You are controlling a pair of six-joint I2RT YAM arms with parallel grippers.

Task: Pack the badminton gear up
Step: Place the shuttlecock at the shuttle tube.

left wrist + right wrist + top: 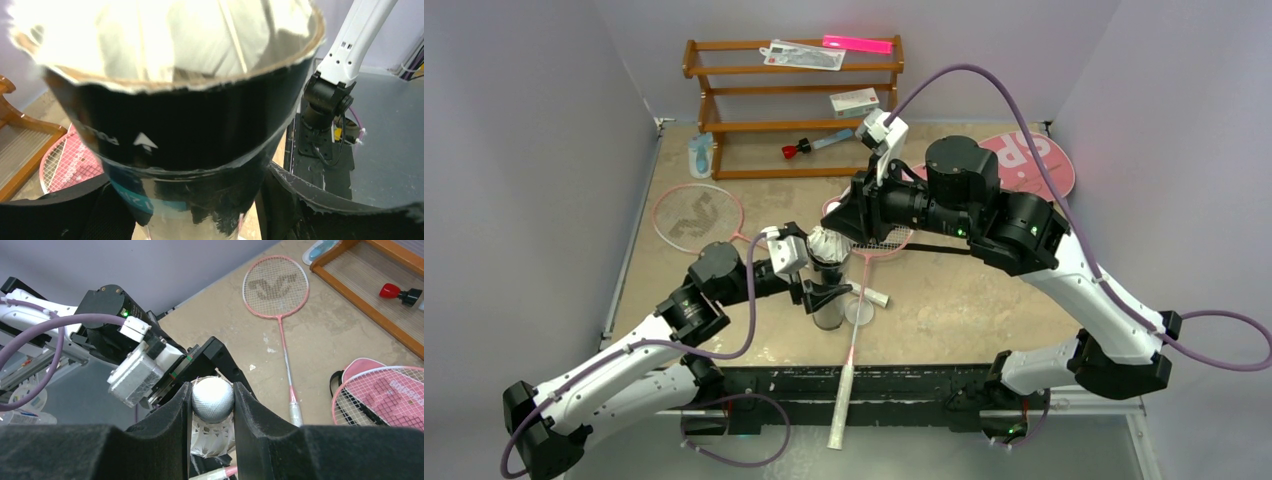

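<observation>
The black tube [829,305] stands upright near the table's front, and my left gripper [822,293] is open around its side. In the left wrist view the tube [190,125] fills the frame, white feathers showing in its open mouth, with my left gripper [185,207] around it. My right gripper [832,212] is shut on a white shuttlecock [212,402] by its cork, right over the tube's mouth. One pink racket [696,215] lies at the left. A second racket [842,400] lies under the arms, its handle past the front edge. The pink bag [1039,160] lies at the back right.
A wooden rack [794,125] stands at the back, holding a red-capped tool [796,150], a small white box [854,101] and flat packets. A clear round lid [860,313] lies beside the tube. A blue-white item [699,155] rests left of the rack.
</observation>
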